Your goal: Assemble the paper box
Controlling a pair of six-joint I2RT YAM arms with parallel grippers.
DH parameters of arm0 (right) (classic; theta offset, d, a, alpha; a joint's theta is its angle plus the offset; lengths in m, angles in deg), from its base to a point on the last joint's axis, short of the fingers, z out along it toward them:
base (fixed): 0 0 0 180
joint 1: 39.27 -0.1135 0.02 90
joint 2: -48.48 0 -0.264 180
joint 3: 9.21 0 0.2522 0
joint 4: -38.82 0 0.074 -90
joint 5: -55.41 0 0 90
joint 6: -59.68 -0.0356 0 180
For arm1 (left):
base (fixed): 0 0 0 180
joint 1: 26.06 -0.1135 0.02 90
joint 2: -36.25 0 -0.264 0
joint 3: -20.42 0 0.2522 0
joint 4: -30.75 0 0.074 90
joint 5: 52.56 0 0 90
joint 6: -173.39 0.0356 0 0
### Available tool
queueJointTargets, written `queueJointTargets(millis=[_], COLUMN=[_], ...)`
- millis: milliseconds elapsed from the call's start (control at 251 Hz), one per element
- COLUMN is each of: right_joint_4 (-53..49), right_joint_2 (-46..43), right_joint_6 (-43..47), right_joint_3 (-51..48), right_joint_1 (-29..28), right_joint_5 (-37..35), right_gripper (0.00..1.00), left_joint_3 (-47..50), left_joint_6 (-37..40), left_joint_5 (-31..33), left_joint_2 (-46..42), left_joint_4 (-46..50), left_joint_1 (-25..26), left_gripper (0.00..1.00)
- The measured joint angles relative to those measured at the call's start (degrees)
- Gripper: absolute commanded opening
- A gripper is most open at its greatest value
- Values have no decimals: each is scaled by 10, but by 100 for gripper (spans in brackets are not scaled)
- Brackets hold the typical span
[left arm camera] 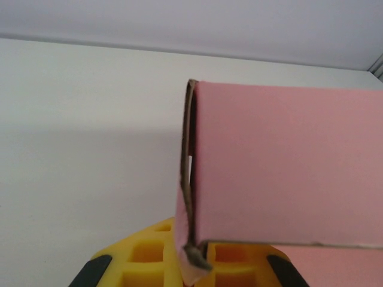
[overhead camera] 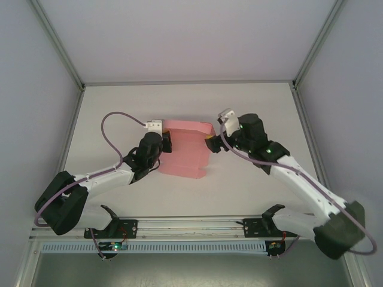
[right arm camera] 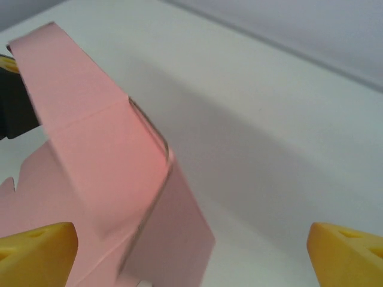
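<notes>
The paper box (overhead camera: pixel 187 150) is a pink card, partly folded, in the middle of the white table. My left gripper (overhead camera: pixel 167 144) is shut on its left edge. In the left wrist view the yellow fingers (left arm camera: pixel 146 254) pinch a folded-up side wall of the paper box (left arm camera: pixel 281 161) at the bottom of the frame, and the left gripper (left arm camera: pixel 192 263) holds that wall upright. My right gripper (overhead camera: pixel 213 144) is open at the box's right edge. From the right wrist, the paper box (right arm camera: pixel 102 161) leans between the wide-apart fingertips (right arm camera: pixel 37 254) of the right gripper (right arm camera: pixel 191 260), nearer the left one.
Bare white table (overhead camera: pixel 257 113) surrounds the box, bounded by grey enclosure walls (overhead camera: pixel 36 89) at the left, right and back. An aluminium rail (overhead camera: pixel 191 226) carries both arm bases along the near edge. A purple cable (overhead camera: pixel 114 119) loops above the left arm.
</notes>
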Motion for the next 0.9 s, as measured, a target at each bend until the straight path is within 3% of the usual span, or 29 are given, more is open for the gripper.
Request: queueJointTargets(millis=[192, 603, 902], right_joint_4=[-2, 72, 128], right_joint_2=[-65, 20, 32], right_joint_6=[-26, -49, -56], right_joint_3=[-54, -97, -97], right_joint_1=[0, 5, 46], right_joint_5=[-41, -125, -100], right_gripper=[98, 98, 98], left_joint_3=[-23, -36, -36], left_joint_6=[-30, -51, -51], left_joint_5=[-1, -60, -87], left_joint_2=[0, -2, -19], left_joint_4=[39, 88, 94], left_joint_1=[-10, -16, -19], left_gripper=[0, 0, 0])
